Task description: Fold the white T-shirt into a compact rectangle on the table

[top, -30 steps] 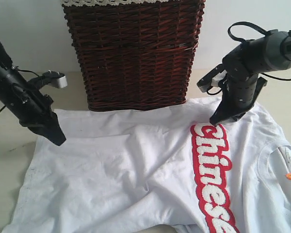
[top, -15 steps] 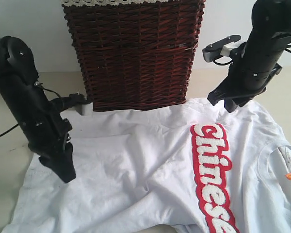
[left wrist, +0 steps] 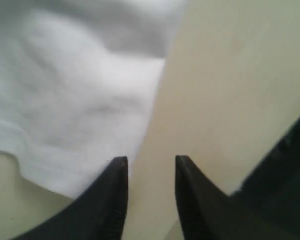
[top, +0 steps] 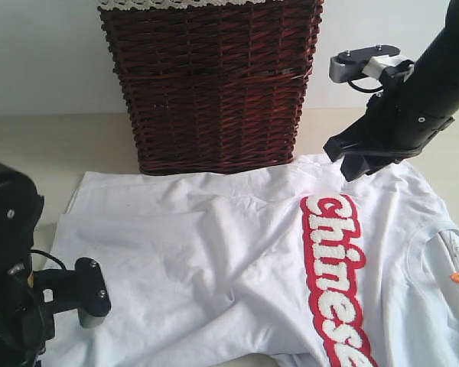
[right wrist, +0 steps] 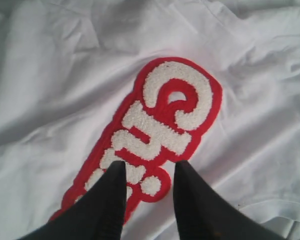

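Since the earlier frame the left arm has dropped from the shirt's far left corner to the near left corner of the exterior view, and the right arm has risen clear of the cloth.

Nearest, the left gripper shows its jaws parted with nothing between them. It sits at the line where the shirt's edge meets the bare table; whether a finger touches the cloth cannot be told.

The white T-shirt lies spread and rumpled across the table, unfolded, running out of the exterior view at the near and right edges. Its fuzzy white lettering, outlined in red, runs from the shirt's middle toward the near edge. A small orange tag shows at the collar on the right.

Farther back, the right gripper hangs above the far end of the lettering — jaws apart, holding nothing.

Behind the shirt stands a dark wicker basket, its base just beside the shirt's far edge. A lace-trimmed liner shows at its rim.
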`<state>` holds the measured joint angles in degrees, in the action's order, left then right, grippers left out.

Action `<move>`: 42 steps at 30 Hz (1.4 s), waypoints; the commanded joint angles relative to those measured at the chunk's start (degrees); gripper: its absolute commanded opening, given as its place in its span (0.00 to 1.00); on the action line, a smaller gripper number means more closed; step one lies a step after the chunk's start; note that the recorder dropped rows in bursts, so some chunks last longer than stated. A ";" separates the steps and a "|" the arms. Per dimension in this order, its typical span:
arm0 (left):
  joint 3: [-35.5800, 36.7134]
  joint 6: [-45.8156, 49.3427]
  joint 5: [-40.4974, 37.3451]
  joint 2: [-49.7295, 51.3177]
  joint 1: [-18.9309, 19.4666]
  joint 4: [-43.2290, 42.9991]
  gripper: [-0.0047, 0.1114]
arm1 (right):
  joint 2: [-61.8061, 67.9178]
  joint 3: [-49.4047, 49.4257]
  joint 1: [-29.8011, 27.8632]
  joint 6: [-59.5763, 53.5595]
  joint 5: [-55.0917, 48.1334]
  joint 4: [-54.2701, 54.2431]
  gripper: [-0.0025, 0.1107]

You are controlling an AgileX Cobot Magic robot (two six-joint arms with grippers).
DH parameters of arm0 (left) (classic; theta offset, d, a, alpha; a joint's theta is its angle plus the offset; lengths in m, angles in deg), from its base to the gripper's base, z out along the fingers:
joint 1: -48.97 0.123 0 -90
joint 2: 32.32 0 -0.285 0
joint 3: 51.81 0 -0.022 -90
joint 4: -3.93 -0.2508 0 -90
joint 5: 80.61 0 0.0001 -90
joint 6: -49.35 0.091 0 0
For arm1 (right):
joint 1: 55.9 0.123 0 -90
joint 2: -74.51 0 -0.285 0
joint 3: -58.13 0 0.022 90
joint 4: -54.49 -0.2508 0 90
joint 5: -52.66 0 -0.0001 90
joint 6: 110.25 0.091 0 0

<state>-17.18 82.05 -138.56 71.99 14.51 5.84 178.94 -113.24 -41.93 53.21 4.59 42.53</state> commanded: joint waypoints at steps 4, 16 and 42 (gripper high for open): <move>4.22 -8.72 16.12 0.19 -0.43 -12.57 0.54 | -0.62 0.26 0.00 -2.96 1.32 -2.86 0.30; 1.89 -9.19 14.19 3.05 -0.43 -15.95 0.06 | -0.62 0.26 0.00 -3.25 1.82 -2.95 0.30; -3.59 15.13 -8.05 -0.82 3.25 13.37 0.29 | -0.62 0.26 0.00 -3.93 2.32 -4.04 0.30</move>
<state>-20.58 97.29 -148.13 71.58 16.48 18.47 178.93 -113.15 -41.93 49.81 6.79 39.05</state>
